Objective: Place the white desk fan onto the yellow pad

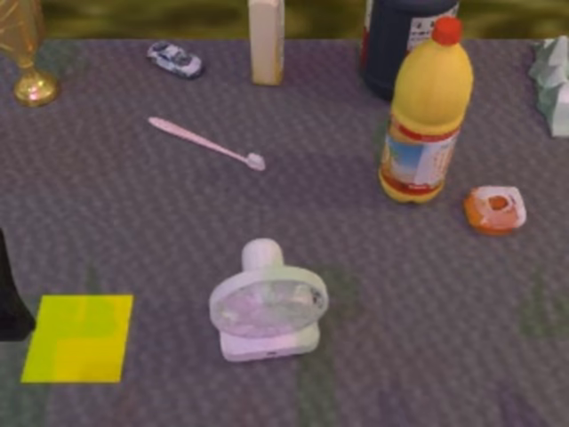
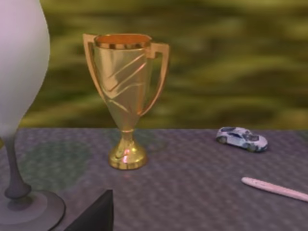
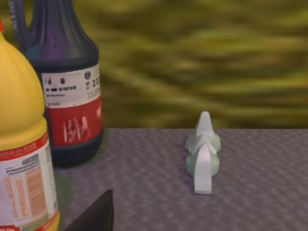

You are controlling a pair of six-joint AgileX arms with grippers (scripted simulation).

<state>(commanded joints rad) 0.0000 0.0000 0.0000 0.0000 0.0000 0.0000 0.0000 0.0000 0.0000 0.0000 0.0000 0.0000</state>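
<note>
Grey textured table [image 1: 133,213] fills the top view. Dark bottle with a red label [image 3: 67,82] stands at the upper right, partly behind the yellow bottle with a red cap [image 1: 425,116]. White desk fan [image 1: 267,307] stands upright at lower centre, grille toward the lower edge, motor housing behind it. Yellow pad [image 1: 78,338] lies flat at the lower left, well apart from the fan and bare. Gold trophy [image 2: 126,96] stands at the upper left; tall white carton [image 1: 267,40] at upper centre; pale folded object [image 3: 203,151] at the right edge. Pink toothbrush [image 1: 206,142] lies left of centre. Orange and white ring-shaped item [image 1: 495,209] sits at the right. Toy car [image 1: 175,60] rests near the carton. Whether either gripper is open or closed cannot be told.
</note>
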